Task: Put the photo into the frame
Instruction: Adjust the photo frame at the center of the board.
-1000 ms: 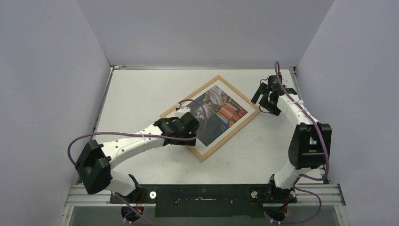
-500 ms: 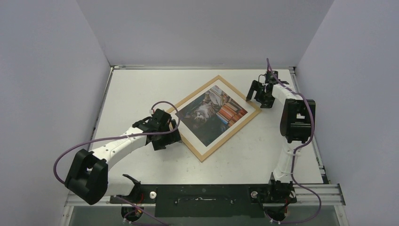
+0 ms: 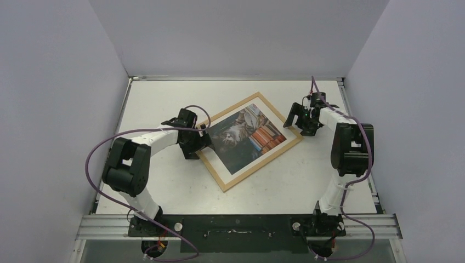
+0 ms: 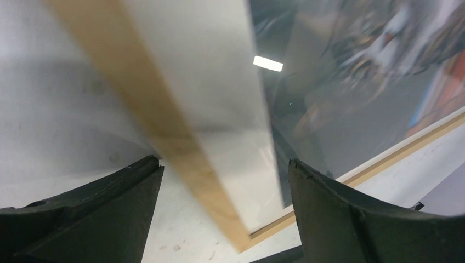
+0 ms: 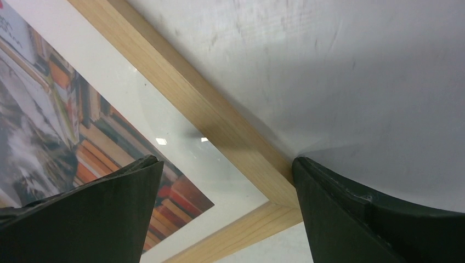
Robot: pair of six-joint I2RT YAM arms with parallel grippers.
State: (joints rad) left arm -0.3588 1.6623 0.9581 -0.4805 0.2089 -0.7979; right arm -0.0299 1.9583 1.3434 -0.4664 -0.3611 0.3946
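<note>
Two empty, open tools (left gripper, right gripper) straddle the frame holding the photo: best close evenly, avoiding skew.

A thin light-wood rectangular frame lies flat on the white table, turned diagonally, and the white-bordered print of a tabby cat on stacked books lies inside it. The left gripper is at the frame's left corner. A frame rail runs between its fingers, with bare table under the left finger and the print under the right. The right gripper is at the frame's right corner, which lies between its fingers. There the print is under the left finger and bare table under the right.
</note>
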